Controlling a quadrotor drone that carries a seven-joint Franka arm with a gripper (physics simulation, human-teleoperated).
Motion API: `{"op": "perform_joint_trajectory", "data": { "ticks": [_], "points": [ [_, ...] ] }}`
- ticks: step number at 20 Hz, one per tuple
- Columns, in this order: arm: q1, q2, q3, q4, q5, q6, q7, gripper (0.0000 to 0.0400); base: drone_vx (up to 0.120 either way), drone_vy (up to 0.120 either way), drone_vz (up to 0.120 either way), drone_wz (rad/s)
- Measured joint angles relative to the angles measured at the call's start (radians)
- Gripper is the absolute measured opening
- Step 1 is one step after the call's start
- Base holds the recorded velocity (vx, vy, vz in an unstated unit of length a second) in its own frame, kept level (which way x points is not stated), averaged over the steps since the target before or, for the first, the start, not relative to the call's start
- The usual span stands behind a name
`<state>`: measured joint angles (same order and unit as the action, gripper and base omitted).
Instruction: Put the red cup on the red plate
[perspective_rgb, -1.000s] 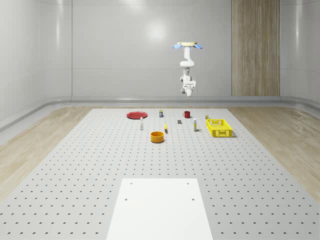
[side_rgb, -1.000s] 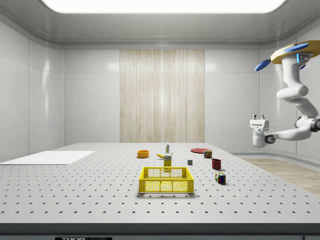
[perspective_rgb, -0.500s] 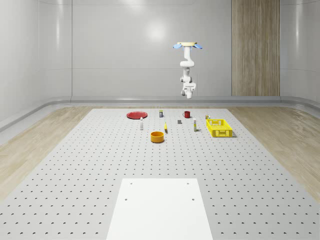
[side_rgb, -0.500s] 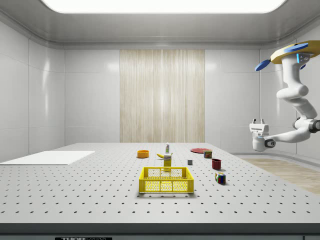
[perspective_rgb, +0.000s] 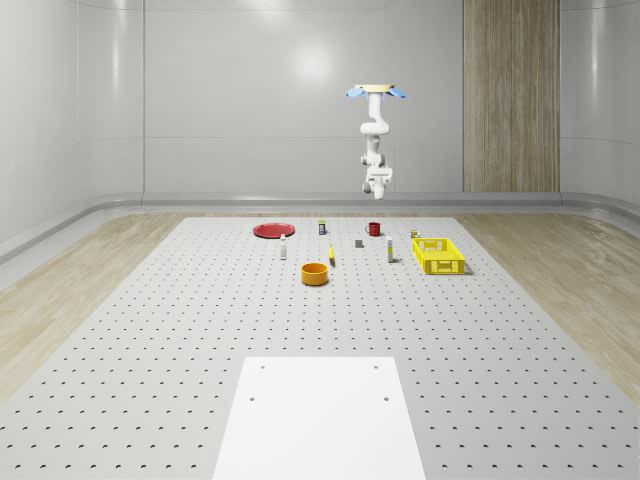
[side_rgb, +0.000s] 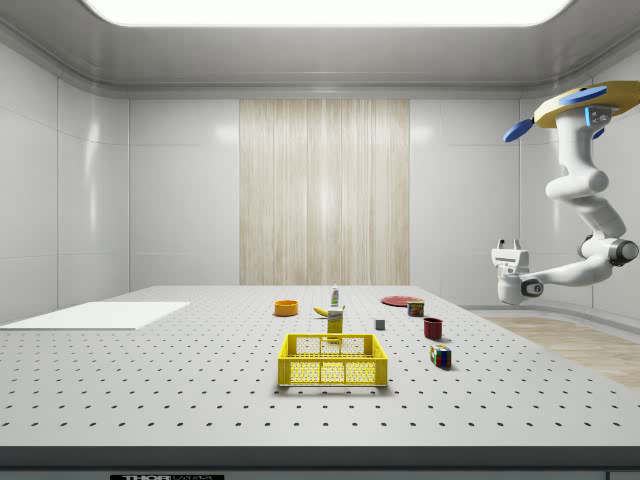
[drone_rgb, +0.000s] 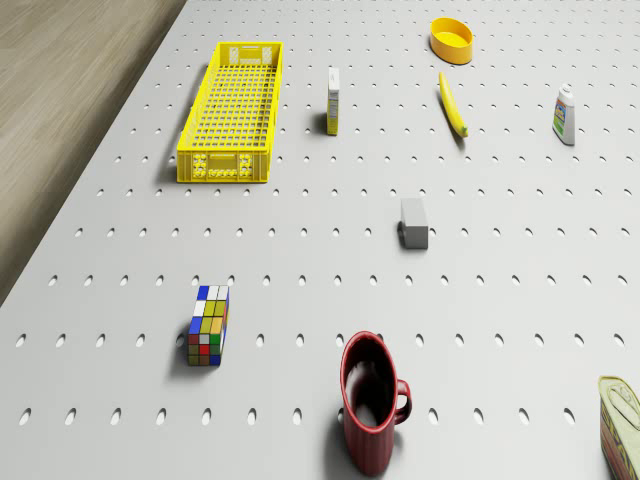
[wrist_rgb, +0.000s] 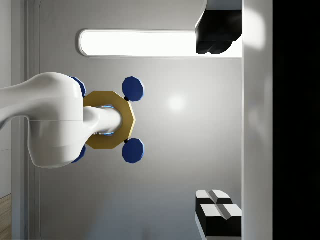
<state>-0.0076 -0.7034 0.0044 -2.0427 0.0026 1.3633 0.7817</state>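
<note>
Red cup (side_rgb: 433, 327) on table, well below upturned gripper (side_rgb: 507, 245)

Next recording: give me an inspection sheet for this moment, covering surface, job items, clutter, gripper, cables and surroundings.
Surface: grey perforated table with a white panel at the near end.
Job's things: red cup upright on the table, apart from the red plate.
Clutter: yellow crate, orange bowl, banana, Rubik's cube, grey block, carton, bottle, can.
Gripper: gripper points upward, open, holding nothing; drone hovers high beyond the table's far edge.
Cables: nothing seen.
Surroundings: pale walls, wood panel, ceiling light.
</note>
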Motion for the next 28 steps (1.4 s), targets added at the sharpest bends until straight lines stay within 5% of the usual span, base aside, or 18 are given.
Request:
{"op": "perform_joint_trajectory", "data": {
  "ticks": [28],
  "points": [
    [-0.009,-0.014,0.024,-0.013,-0.032,0.020,0.003,0.0400,0.114,-0.016,0.000,0.000]
  ]
}}
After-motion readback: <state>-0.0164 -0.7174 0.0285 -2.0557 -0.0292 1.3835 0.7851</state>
